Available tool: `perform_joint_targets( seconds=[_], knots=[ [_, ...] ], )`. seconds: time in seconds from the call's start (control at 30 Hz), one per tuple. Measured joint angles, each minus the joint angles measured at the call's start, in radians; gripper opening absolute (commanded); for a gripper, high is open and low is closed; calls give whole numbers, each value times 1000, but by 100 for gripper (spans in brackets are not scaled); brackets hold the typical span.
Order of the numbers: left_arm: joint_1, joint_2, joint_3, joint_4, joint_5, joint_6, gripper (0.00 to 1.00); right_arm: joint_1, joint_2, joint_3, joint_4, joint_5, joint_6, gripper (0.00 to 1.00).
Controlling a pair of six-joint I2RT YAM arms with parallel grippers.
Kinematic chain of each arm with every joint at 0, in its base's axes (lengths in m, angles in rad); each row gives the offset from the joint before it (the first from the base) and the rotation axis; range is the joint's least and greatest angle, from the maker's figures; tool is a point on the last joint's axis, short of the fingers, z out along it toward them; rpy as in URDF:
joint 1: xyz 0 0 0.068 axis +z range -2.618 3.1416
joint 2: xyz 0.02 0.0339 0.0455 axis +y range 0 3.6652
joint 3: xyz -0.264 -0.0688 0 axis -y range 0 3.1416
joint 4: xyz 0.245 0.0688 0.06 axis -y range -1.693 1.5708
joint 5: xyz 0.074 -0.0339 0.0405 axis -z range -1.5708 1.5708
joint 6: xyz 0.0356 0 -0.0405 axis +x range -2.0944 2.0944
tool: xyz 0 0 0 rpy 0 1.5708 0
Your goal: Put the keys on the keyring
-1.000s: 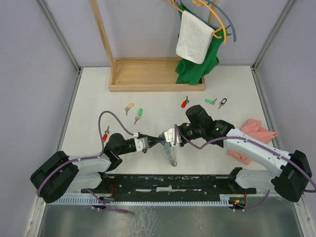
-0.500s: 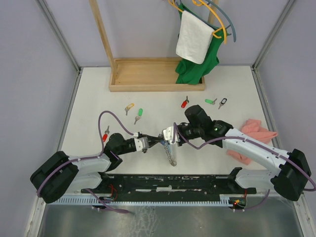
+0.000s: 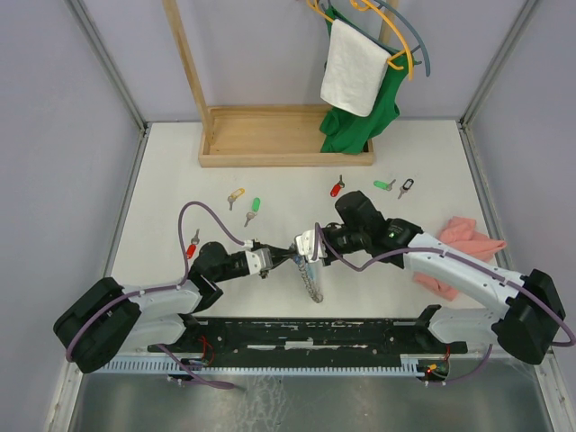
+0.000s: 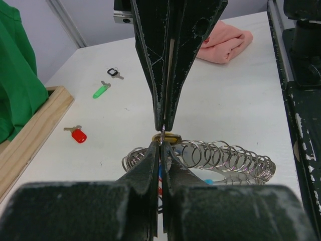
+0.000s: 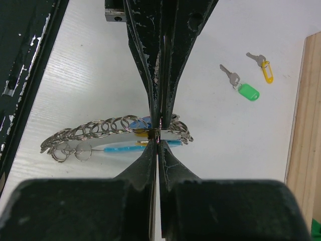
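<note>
- One keyring (image 3: 312, 277) is sitting between the arms, a little in from the middle of the worktop's near edge. Its grey coil is trailing toward that edge, and the light-blue part is showing beneath it in the wrist views.
- Both grippers are meeting at one spot on top of it. Your left gripper (image 3: 295, 256) is clamping fully closed there, and your right gripper (image 3: 310, 248) is pinching closed from the opposite side, tip to tip.
- You are probably gripping it this way so that one arm is steadying the ring while the other is working at the opening.
- Six loose keys are lying well apart from it:
  - a red-tagged key (image 3: 191, 249) is lying toward the left edge;
  - a yellow-tagged key (image 3: 236, 195) and a green-tagged key (image 3: 255, 206) are lying beside each other further out;
  - a second red-tagged key (image 3: 337, 188), a second green-tagged key (image 3: 382, 185) and a black-tagged key (image 3: 407, 188) are lining up toward the far right corner.
- The fingers are covering the pinch point. A brass-coloured bit and a flat silver piece are peeking out, but I cannot tell whether either belongs to a key, or whether the coil is touching the worktop.
</note>
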Motion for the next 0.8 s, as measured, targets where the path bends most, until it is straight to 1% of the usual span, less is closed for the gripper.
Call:
perform_joint_targets(
  seconds=[0.07,0.27,0.4,0.57,0.8],
  knots=[
    [0,0,1,-14,-1,0,3,0,11,4,-2,0,2,6],
    [2,-4,1,-32,-4,0,3,1,30,18,-14,5,9,22],
    [2,-14,1,-30,-16,0,3,8,14,21,-25,34,12,28],
    [2,-16,1,-18,-23,0,3,8,-29,21,-45,69,21,31],
    [2,-23,1,-15,-22,0,3,6,-22,20,-39,87,38,31]
  ],
)
